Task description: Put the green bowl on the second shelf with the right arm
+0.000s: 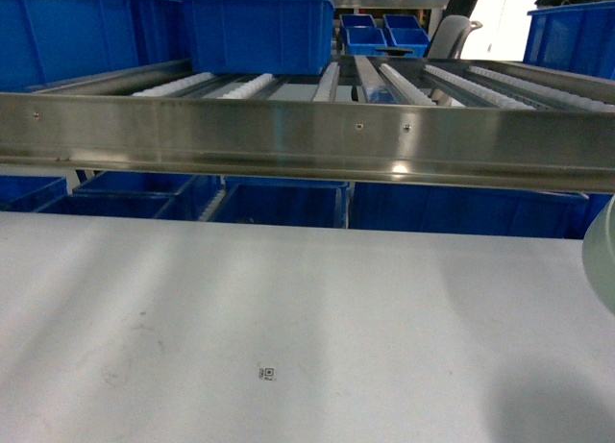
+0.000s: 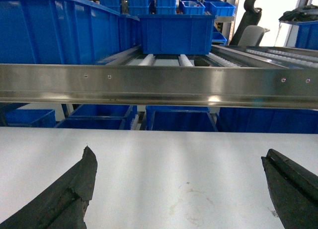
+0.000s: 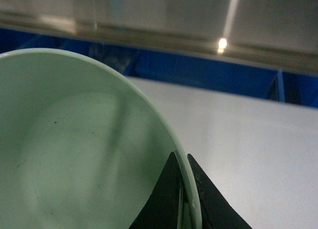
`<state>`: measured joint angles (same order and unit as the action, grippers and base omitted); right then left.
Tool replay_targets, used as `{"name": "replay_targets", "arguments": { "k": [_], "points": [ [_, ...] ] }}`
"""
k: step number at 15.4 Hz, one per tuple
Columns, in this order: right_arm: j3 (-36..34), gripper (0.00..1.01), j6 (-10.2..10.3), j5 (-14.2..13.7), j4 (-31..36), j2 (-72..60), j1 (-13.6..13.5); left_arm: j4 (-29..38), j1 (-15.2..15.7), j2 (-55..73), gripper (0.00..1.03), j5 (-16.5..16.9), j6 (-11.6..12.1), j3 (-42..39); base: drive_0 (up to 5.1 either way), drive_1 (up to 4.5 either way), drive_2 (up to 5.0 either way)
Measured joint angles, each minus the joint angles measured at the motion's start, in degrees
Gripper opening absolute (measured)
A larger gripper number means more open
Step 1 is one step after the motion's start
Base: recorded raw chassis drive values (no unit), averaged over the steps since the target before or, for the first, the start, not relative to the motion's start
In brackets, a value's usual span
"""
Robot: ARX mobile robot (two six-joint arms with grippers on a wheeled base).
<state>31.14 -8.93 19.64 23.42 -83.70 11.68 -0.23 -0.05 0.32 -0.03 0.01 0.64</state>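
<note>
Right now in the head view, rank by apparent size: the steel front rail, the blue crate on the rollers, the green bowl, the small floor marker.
1. steel front rail
2. blue crate
3. green bowl, cut off by the frame edge, so only its visible sliver counts
4. marker on the white table

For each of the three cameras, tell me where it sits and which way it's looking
Head: on the robot, facing forward over the white table at the steel shelf rail; no arm shows, only the green bowl.
Left wrist: low over the table, facing the rail; left gripper open.
Right wrist: right gripper pinching the bowl's rim.
All share table, rail and blue crates.
</note>
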Motion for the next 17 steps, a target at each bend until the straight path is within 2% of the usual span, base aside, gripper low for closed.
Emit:
{"name": "replay_targets", "arguments": {
  "k": [3,6,9,11,12,13,16,17],
  "points": [
    [-0.7,0.02,5.4,2.8,3.8,13.0,-0.2,0.0,0.0,0.0,0.98,0.0,0.0,0.0,0.0,0.0,0.0],
    [-5.2,0.02,9.9,3.1,8.0,24.8,-1.7,0.0,0.0,0.0,0.98,0.0,0.0,0.0,0.0,0.0,0.0],
    [-12.8,0.02,12.7,0.6,5.3,39.6,-3.5,0.0,0.0,0.0,0.98,0.0,0.0,0.0,0.0,0.0,0.0],
    [-16.0,0.02,14.8,-1.7,5.2,48.0,-3.5,0.0,0.0,0.0,0.98,0.0,0.0,0.0,0.0,0.0,0.0],
    [-16.5,0.02,15.4,-3.3,6.2,49.9,-4.0,0.0,0.0,0.0,0.98,0.0,0.0,0.0,0.0,0.0,0.0],
    [-16.9,0.02,15.1,-5.6,6.2,50.9,-4.7,0.0,0.0,0.0,0.98,0.0,0.0,0.0,0.0,0.0,0.0],
    [-17.2,0.02,14.9,-6.6,6.2,50.8,-4.9,0.0,0.0,0.0,0.98,0.0,0.0,0.0,0.0,0.0,0.0],
    [-17.2,0.02,14.9,-6.6,6.2,50.8,-4.9,0.0,0.0,0.0,0.98,0.0,0.0,0.0,-4.8,2.37,2.4]
  ]
}}
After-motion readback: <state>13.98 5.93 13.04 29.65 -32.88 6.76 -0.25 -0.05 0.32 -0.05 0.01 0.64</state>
